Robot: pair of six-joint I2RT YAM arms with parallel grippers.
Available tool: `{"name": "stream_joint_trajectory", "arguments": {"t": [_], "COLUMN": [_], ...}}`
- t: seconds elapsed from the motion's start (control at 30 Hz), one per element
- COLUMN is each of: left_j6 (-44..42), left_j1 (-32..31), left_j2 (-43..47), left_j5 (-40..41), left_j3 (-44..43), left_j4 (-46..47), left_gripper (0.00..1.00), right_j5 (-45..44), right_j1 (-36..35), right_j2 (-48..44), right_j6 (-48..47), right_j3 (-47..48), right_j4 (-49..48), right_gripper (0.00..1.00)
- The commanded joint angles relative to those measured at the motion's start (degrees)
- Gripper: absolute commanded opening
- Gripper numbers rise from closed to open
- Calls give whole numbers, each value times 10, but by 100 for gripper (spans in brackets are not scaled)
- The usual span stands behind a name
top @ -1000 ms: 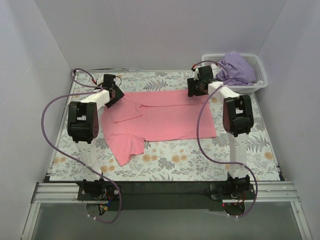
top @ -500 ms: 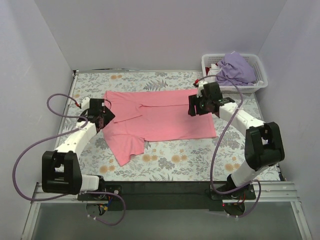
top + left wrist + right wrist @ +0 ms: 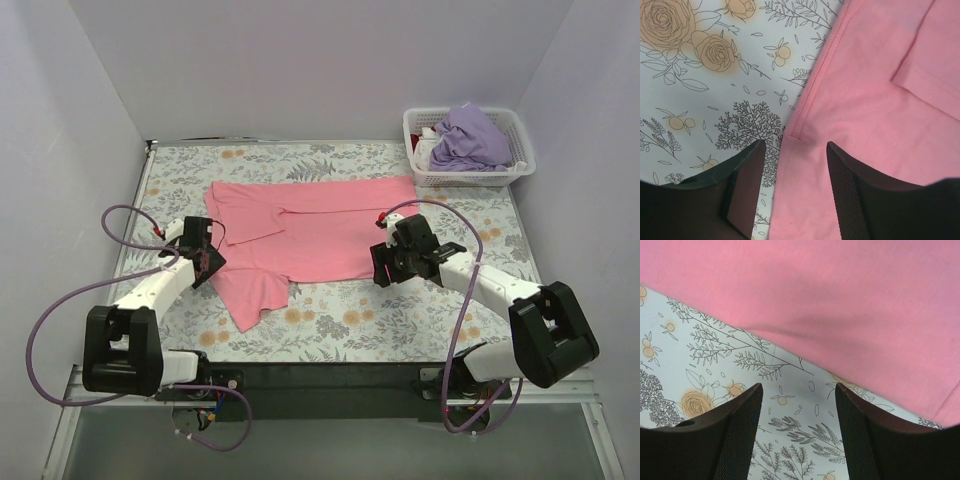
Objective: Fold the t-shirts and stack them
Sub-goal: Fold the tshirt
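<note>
While the floral-clothed surface (image 3: 340,325) sat between plain pale walls, the left gripper (image 3: 205,262) stood released astride the left hem of the salmon pink t-shirt (image 3: 320,225). The right gripper (image 3: 386,266) gaped over its near edge. The lavender t-shirt (image 3: 468,140) lay heaped in the white basket (image 3: 500,177) at the far right.

Salmon pink soft cloth short-sleeved t-shirt (image 3: 320,230): plain, no print. Lavender purple crumpled cloth t-shirt (image 3: 470,135): plain. White plastic lattice basket (image 3: 468,179). Floral tablecloth (image 3: 350,325): pale ground, grey leaf sprigs, orange roses. Left arm (image 3: 150,290), right arm (image 3: 485,283): white links, black joints.
</note>
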State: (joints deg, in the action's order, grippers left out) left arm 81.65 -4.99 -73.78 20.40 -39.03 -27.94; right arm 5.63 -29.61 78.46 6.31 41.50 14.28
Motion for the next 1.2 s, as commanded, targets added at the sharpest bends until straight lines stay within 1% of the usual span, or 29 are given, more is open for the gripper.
{"name": "stream_joint_trajectory", "arguments": {"t": [0.0, 0.03, 0.33, 0.47, 0.67, 0.77, 0.8, 0.97, 1.07, 1.17], "left_j6": [-6, -6, -19, -20, -17, -15, -15, -16, -18, -20], "left_j1": [2, 2, 2, 2, 2, 2, 2, 2, 2, 2], "left_j2": [-15, -19, -70, -85, -73, -45, -37, -6, -4, -29], "left_j5": [17, 17, 24, 17, 10, 9, 8, 3, 13, 16], "left_j3": [-9, -6, -18, -19, -17, -12, -12, -33, -35, -38], "left_j4": [6, 7, 21, 17, 10, 8, 7, -11, -6, -4], "left_gripper": [49, 47, 45, 43, 41, 43, 44, 47, 47, 45], "right_j5": [-21, -23, -40, -43, -52, -54, -71, -79, -83, -87], "right_j1": [1, 1, 1, 1, 0, 1, 1, 1, 2, 2], "right_j2": [-29, -31, -34, -36, -47, -57, -59, -69, -72, -75], "right_j6": [6, 6, 5, 5, 6, 7, 7, 7, 7, 9], "right_j3": [-14, -19, -29, -29, -32, -33, -33, -32, -33, -34], "right_j4": [-24, -24, -25, -26, -25, -22, -20, -14, -9, -5], "right_gripper": [66, 66, 66, 66, 66, 66, 66, 66, 66, 66]}}
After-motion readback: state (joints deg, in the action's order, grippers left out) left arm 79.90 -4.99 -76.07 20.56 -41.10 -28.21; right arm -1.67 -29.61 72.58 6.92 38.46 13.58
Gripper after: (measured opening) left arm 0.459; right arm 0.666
